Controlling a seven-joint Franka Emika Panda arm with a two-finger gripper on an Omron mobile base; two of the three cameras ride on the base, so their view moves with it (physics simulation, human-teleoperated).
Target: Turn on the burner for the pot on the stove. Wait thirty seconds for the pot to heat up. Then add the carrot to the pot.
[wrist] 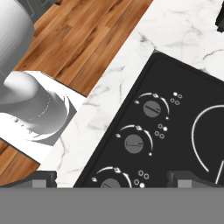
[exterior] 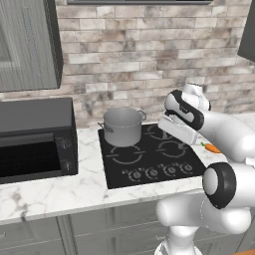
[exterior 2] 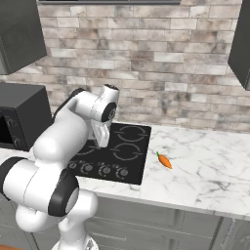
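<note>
Pot: I see the grey brushed-metal cylindrical stockpot [exterior: 122, 126] standing on the far-left ring of the flat black glass cooktop [exterior: 149, 159].
Carrot: small tapered orange carrot [exterior 2: 165, 160] lies on the white marble desk [exterior 2: 205, 166], just right of the cooktop.
Fingers: the fingers [wrist: 41, 179] stand wide apart, holding nothing, above the round knobs [wrist: 151, 108] at the cooktop's near edge.

marble counter [exterior 2: 205, 171] with stove [exterior: 149, 159], carrot [exterior 2: 164, 160], microwave [exterior: 35, 139]
</note>
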